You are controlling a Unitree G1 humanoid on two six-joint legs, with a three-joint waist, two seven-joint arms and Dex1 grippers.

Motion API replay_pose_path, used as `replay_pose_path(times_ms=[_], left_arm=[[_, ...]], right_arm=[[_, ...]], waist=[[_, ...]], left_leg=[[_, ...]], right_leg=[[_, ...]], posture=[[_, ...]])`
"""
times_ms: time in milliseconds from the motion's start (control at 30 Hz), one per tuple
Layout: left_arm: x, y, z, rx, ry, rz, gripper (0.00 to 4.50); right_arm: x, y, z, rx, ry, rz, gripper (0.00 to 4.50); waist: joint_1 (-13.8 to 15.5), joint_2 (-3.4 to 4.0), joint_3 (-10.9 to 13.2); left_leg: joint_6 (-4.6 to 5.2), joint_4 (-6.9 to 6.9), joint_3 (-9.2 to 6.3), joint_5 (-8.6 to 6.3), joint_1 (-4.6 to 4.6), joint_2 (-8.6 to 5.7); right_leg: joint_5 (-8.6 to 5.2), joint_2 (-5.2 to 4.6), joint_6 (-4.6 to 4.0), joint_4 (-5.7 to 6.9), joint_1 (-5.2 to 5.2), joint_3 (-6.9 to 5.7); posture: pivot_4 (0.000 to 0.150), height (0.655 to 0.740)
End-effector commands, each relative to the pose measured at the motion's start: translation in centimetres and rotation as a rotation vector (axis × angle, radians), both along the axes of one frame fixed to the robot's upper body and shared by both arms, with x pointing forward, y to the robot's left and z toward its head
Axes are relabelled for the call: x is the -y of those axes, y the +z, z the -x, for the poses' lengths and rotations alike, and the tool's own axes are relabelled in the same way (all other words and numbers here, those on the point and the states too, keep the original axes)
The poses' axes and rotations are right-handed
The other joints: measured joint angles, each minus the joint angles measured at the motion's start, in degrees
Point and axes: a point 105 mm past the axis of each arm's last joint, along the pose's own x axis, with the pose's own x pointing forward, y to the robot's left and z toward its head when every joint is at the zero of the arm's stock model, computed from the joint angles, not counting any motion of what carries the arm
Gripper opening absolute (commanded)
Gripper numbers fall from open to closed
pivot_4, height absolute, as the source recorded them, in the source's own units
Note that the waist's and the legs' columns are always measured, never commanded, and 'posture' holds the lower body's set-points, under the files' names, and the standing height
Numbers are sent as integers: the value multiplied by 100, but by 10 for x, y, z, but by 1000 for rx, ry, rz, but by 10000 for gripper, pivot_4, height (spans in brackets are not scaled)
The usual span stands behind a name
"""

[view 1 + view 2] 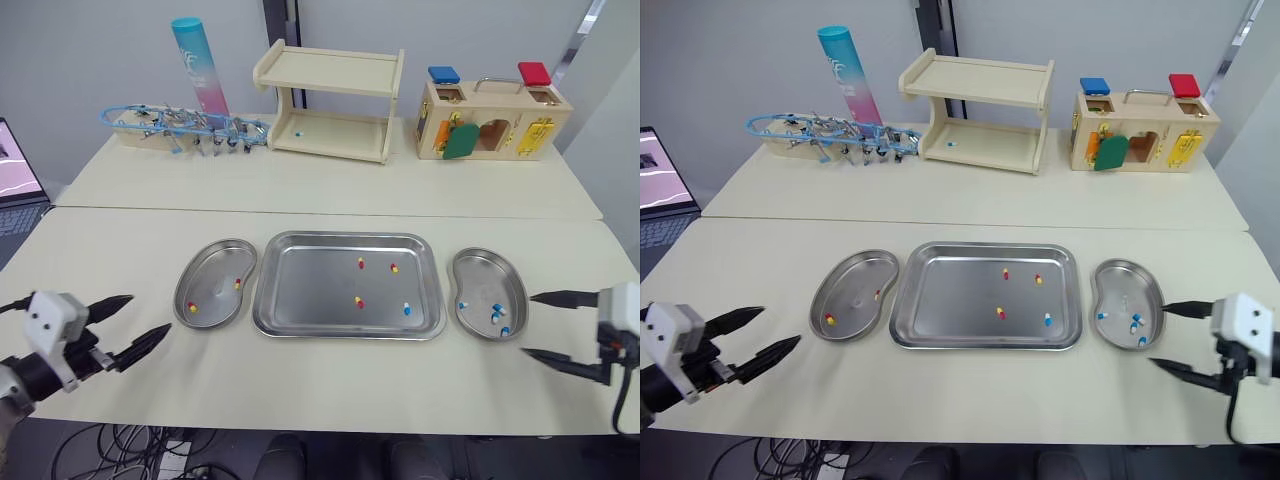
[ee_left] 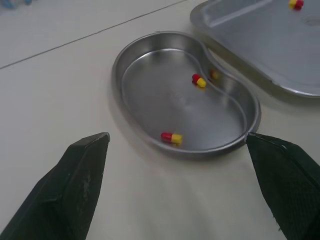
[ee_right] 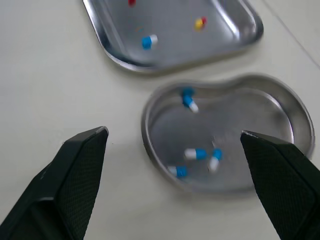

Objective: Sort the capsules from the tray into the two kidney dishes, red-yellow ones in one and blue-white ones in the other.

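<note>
A steel tray [image 1: 310, 285] lies mid-table holding three red-yellow capsules [image 1: 361, 263] and one blue-white capsule [image 1: 407, 309]. To its left is a kidney dish [image 1: 215, 268] with red-yellow capsules [image 2: 171, 137] in it. The kidney dish [image 1: 487, 283] on the right holds several blue-white capsules [image 3: 195, 153]. My left gripper [image 1: 149, 313] hovers open just left of the left dish, with nothing between its fingers. My right gripper [image 1: 528, 324] stands open and empty just right of the right dish.
Along the back of the table stand a wooden shelf [image 1: 330, 100], a wooden latch box [image 1: 492, 120], a tall blue-pink tube [image 1: 198, 65] and a blue wire rack [image 1: 185, 125]. A laptop [image 1: 15, 185] sits off the table's left edge.
</note>
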Motion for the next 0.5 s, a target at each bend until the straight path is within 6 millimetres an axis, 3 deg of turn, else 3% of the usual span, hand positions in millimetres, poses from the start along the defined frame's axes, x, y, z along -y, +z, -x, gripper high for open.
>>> replay_pose_path(times_ms=[33,233,500], left_arm=[[19,9,-4,29,-59,22,45000],[53,22,-10,62,-145,68,45000],[126,29,-12,8,-459,91,45000]], right_arm=[[-33,-1,9,43,47,-89,44481],[-62,-22,12,106,-31,-216,44481],[-79,-37,21,70,-55,-251,44481]], waist=[[-2,0,0],[0,-4,-3],[3,-4,-3]], left_leg=[[0,1,0,0,0,0],[0,2,-1,0,4,0],[-1,3,-3,1,7,0]], right_leg=[[0,0,0,0,0,0],[0,0,0,4,1,0],[0,0,0,7,4,0]], posture=[[1500,7400],[1500,7400],[1500,7400]])
